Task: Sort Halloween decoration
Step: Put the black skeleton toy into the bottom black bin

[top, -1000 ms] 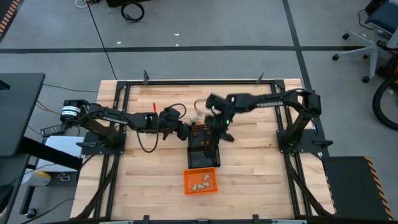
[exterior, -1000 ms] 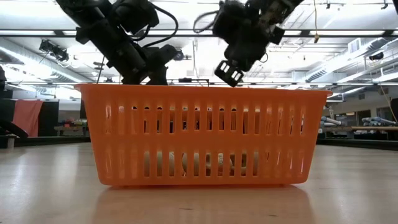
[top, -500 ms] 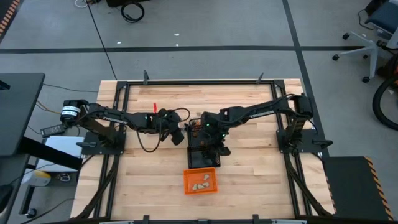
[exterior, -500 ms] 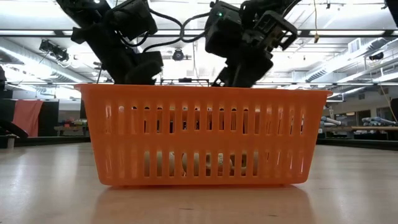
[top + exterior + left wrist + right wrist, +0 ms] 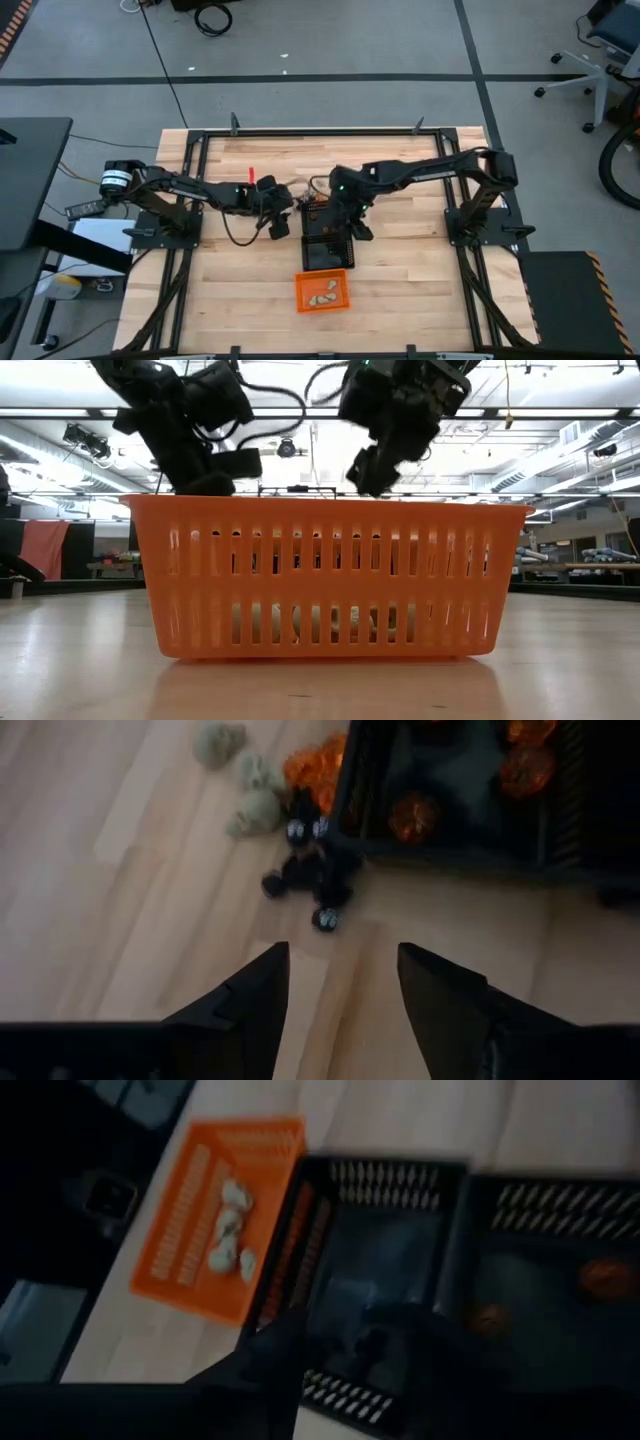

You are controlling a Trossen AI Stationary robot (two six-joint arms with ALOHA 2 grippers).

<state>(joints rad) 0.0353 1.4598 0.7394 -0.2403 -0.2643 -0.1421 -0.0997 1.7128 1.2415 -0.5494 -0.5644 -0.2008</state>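
Slatted orange plastic basket, lumpy cream trinkets, left fingers apart, right unclear

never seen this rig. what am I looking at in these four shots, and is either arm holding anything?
Two robot arms work at a wooden table, each ending in a two-finger gripper. One camera looks straight down, one sits at table height behind the orange basket, and one rides on each wrist.

The left gripper is open and empty, hovering over a black trinket lying loose on the wood beside cream trinkets and an orange trinket.

The right gripper is above the two black mesh baskets; nothing shows in it, and its fingers are too blurred to read. One mesh basket holds orange pieces; the orange basket holds cream pieces.
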